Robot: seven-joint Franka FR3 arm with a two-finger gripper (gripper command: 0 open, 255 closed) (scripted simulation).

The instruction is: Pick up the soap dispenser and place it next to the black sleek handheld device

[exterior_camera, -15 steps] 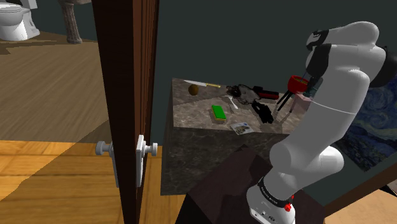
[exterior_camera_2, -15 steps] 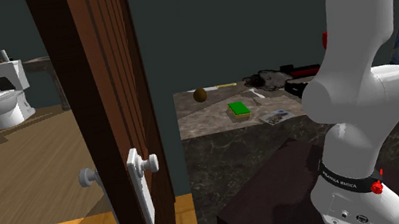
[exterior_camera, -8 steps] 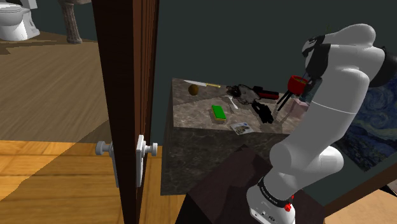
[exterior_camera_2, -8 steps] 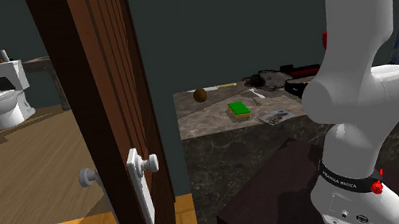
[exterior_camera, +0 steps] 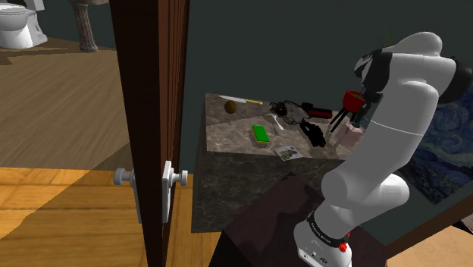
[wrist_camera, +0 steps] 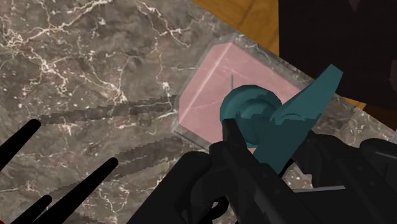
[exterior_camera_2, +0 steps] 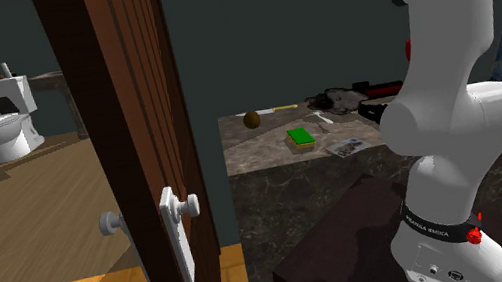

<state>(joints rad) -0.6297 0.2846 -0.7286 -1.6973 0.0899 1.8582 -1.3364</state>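
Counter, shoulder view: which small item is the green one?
The flat rectangular pad on the counter; the ball nearer the wall is brown, the card at the front edge pale.

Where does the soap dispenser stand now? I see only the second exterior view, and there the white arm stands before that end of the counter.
Observer: The pink square soap dispenser with a teal pump stands upright near the edge of the dark marbled counter, as the wrist view shows from above.
Operator: Does anything stand close to it?
Observer: Yes. In the shoulder view, the thin black legs of a red-topped stand come down just beside it, toward that view's left. I cannot tell whether they touch.
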